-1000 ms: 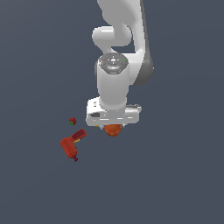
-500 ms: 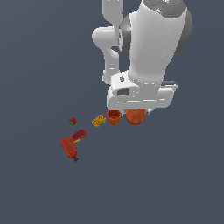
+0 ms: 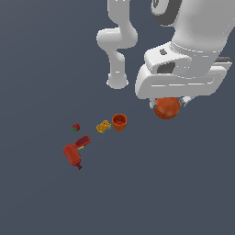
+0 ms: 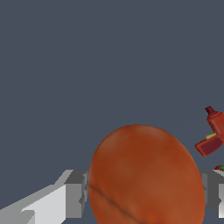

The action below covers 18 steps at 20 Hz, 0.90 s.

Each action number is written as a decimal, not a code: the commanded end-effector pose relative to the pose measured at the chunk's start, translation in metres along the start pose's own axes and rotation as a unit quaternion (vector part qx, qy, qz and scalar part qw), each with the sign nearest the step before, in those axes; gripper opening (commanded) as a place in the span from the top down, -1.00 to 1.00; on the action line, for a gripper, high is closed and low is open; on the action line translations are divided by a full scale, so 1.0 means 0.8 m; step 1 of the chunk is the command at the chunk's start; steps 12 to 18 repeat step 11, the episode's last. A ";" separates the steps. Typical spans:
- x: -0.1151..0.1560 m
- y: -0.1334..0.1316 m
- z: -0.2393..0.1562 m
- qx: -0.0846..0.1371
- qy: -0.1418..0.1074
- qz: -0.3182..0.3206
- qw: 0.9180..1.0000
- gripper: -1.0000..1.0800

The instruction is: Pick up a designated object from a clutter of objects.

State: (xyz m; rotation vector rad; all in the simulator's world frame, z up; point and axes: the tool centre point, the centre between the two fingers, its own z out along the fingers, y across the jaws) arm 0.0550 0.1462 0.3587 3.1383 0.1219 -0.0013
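Note:
The orange ball (image 3: 166, 108) hangs under the white hand, held in my gripper (image 3: 168, 106) well above the floor, toward the exterior view's right of the clutter. In the wrist view the ball (image 4: 146, 175) fills the space between my two grey fingers (image 4: 75, 193), which press on its sides. The clutter stays on the floor: an orange-red cup (image 3: 119, 122), a yellow lattice piece (image 3: 103, 126), a tiny red-green cube (image 3: 76, 127) and a dark red drill-shaped tool (image 3: 75, 153). The drill also shows in the wrist view (image 4: 212, 134).
The arm's white base (image 3: 117, 81) stands behind the cup. The large white hand (image 3: 183, 75) covers the upper part of the ball in the exterior view. Dark grey floor lies all around.
The gripper has risen with the orange ball and moved toward the exterior view's right and nearer the camera. The cup, hidden behind the hand a second ago, now stands in plain sight.

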 end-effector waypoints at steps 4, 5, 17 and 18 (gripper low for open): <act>0.005 -0.020 -0.026 0.000 0.000 0.001 1.000 1.00; 0.006 -0.022 -0.029 0.000 0.000 0.001 1.000 1.00; 0.008 -0.028 -0.035 0.000 0.000 0.001 1.000 1.00; 0.008 -0.028 -0.035 0.000 0.000 0.001 1.000 1.00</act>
